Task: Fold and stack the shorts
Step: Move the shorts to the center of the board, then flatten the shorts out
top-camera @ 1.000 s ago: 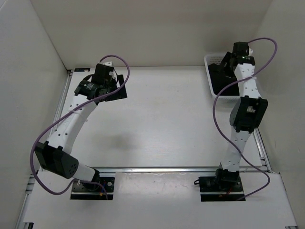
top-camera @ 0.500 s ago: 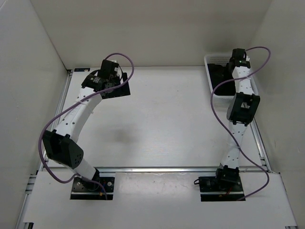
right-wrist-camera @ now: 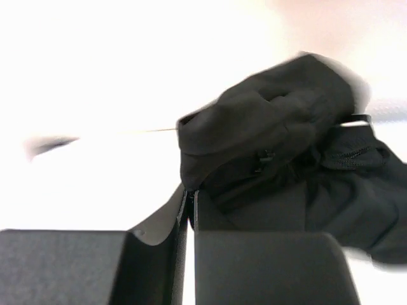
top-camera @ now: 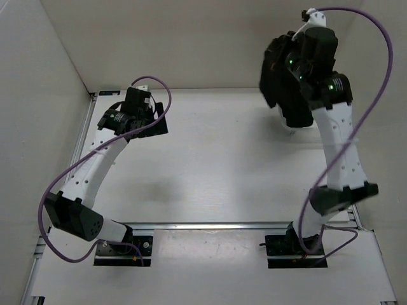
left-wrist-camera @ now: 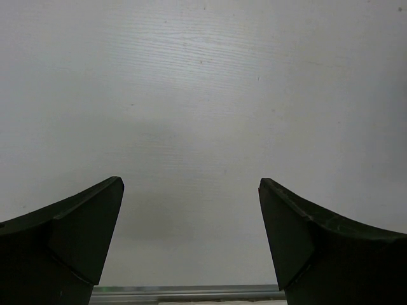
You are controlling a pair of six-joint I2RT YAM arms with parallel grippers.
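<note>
Though blurred in the right wrist view, seen clamping a fold of the shorts [right-wrist-camera: 273, 146]: right gripper [right-wrist-camera: 189, 203], jaws almost meeting. Held high over the far right corner of the table [top-camera: 222, 159], bunched and dangling, hiding all but a sliver of a white rim [top-camera: 290, 131]. Legs and waistband impossible to tell apart. At far left, over bare tabletop: left gripper [left-wrist-camera: 191, 184] spread wide, finger bases cut off below.

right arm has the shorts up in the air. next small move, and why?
Probably swing the right gripper toward the bare middle of the table and lower. It is shut on the shorts, which hang bunched in the air; the left gripper is open over bare table.
</note>
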